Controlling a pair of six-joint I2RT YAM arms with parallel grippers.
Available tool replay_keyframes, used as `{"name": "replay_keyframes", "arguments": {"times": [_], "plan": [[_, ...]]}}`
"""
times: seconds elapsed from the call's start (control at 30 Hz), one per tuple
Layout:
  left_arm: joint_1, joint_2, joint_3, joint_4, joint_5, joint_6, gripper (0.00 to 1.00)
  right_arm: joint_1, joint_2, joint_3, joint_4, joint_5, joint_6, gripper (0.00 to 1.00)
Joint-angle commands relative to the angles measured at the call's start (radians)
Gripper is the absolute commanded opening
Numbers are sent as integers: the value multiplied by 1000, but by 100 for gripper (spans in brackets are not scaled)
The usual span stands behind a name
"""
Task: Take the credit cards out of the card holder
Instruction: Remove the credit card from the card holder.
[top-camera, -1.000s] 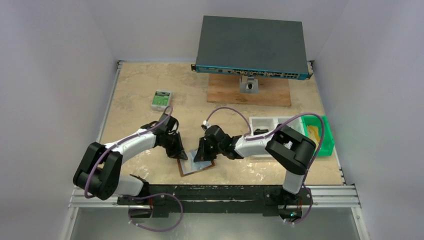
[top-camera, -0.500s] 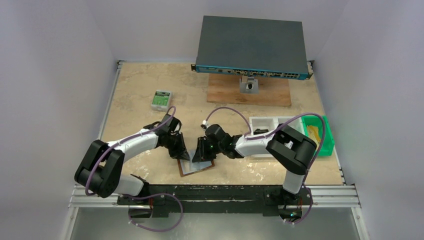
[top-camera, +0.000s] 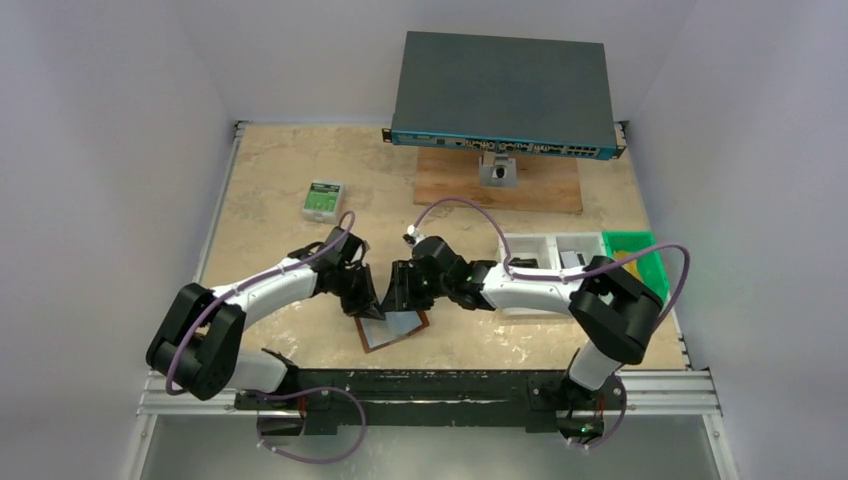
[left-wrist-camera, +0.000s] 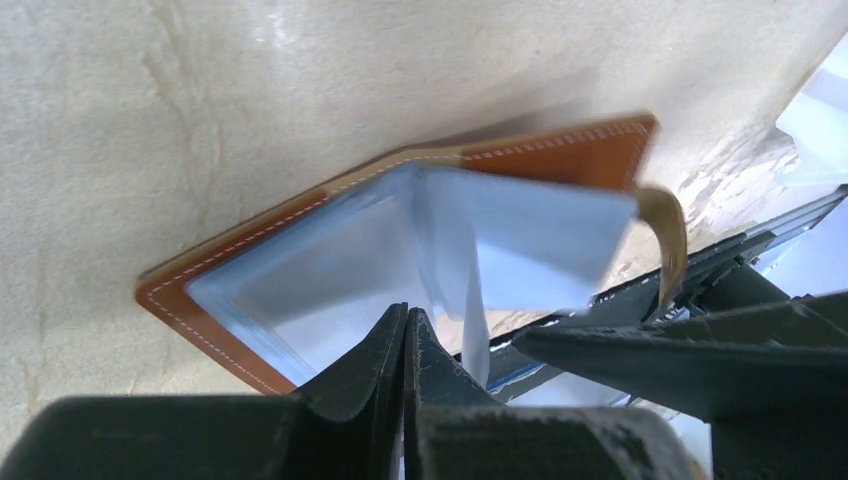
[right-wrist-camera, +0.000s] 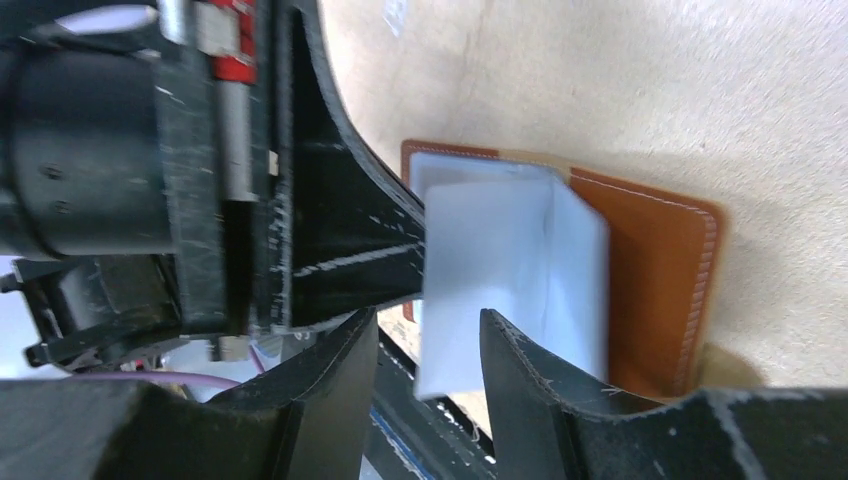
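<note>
The card holder (top-camera: 395, 330) lies open near the table's front edge, brown leather outside (right-wrist-camera: 655, 270) and grey-blue pockets inside (left-wrist-camera: 330, 285). Its snap tab (left-wrist-camera: 668, 235) curls up at the right. A pale grey-blue panel (right-wrist-camera: 480, 250) stands up from the fold; I cannot tell whether it is a credit card or a pocket flap. My left gripper (left-wrist-camera: 405, 318) is shut, its tips pressing on the left inner pocket. My right gripper (right-wrist-camera: 428, 325) is open just right of it, with the pale panel's free edge in the gap between its fingers.
A green-and-white box (top-camera: 322, 200) lies at the back left. A network switch (top-camera: 503, 95) sits on a stand over a wooden board (top-camera: 500, 188). A white tray (top-camera: 545, 250) and a green bin (top-camera: 640, 258) stand at the right. The metal rail (top-camera: 430, 385) runs just in front of the holder.
My right gripper has opened and shifted a little to the left and back, and its elbow has swung right. The left gripper stayed shut on the holder's left side.
</note>
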Motion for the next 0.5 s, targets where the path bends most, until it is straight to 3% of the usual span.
{"name": "replay_keyframes", "arguments": {"times": [0.0,0.2,0.47], "plan": [[-31,-24,59,24,33,-13,1,-1,-87,58,-96,94,-30,43],[-81,15,112,47,38,-34,5,-1,-184,40,-199,202,-37,43],[-130,195,210,98,49,-52,7,-1,-273,-23,-253,278,-38,41]]}}
